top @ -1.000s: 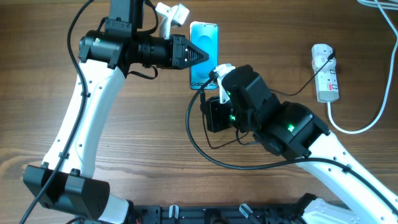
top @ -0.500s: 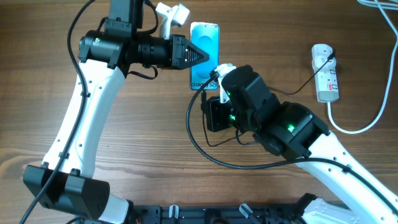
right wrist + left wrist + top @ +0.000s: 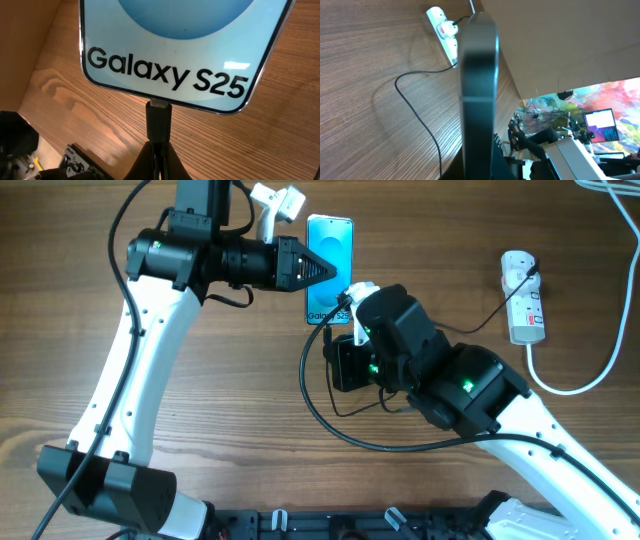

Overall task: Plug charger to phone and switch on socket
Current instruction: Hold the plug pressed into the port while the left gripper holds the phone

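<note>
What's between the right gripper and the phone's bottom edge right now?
Only the charger's plug tip, pinched in the right gripper and touching the phone at its bottom edge; the right wrist view shows it.

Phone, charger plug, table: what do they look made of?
The phone front looks like glossy glass: a bright reflection sits on it. The charger plug seems dark matte plastic. The table is wood or wood-look laminate, with visible grain and slight sheen.

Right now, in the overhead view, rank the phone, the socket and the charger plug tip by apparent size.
1. phone, largest, even though it is partly covered by an arm
2. socket, somewhat smaller
3. charger plug tip, by far the smallest
</note>
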